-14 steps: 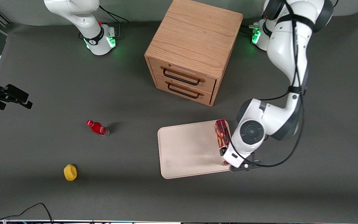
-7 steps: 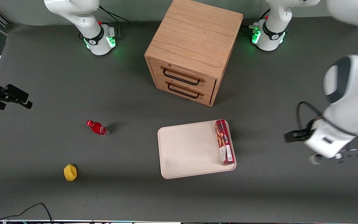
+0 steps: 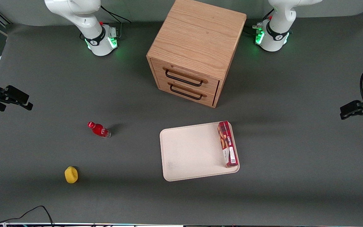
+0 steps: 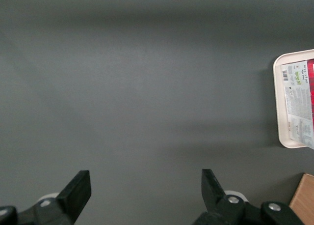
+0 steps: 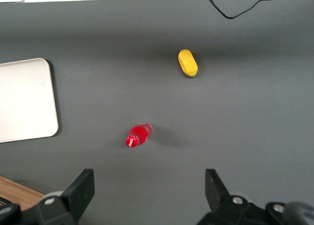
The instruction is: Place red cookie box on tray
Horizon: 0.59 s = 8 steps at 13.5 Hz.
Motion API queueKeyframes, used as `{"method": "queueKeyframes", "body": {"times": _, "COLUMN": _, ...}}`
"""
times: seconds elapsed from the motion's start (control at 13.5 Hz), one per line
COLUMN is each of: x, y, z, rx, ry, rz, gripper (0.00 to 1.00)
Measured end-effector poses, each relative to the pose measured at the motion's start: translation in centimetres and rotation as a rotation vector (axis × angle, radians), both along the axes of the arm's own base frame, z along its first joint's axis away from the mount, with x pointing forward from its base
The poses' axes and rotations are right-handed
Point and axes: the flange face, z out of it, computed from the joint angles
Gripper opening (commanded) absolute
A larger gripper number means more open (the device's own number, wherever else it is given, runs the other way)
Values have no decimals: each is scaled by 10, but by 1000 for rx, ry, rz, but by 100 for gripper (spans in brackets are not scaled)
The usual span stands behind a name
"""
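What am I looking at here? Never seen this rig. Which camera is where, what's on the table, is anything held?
Two robot arms stand at a grey table. One picture looks down from the front; the other two come from cameras on each arm's wrist. Only one arm works; its gripper hangs over bare table at its own end, jaws open, holding nothing. The red cookie box lies flat on the cream tray, along the tray's edge nearest that arm, so the placing looks done. A wooden two-drawer cabinet stands farther from the front camera than the tray. Toward the parked arm's end are a small red bottle and a yellow object.
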Motion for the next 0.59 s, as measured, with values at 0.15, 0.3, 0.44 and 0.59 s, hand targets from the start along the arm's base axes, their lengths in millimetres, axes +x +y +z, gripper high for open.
{"method": "queueKeyframes", "body": {"times": 0.15, "x": -17, "y": -5, "z": -14, "rx": -30, "ry": -10, "rz": -2, "gripper": 100}}
{"method": "queueKeyframes", "body": {"times": 0.3, "x": -28, "y": -9, "z": -22, "rx": -57, "ry": 0, "rz": 0, "gripper": 100}}
{"method": "queueKeyframes", "body": {"times": 0.44, "x": -31, "y": -11, "z": -23, "rx": -74, "ry": 3, "rz": 1, "gripper": 100}}
{"method": "queueKeyframes", "body": {"times": 0.59, "x": -31, "y": -13, "z": -22, "rx": -77, "ry": 0, "rz": -6, "gripper": 100}}
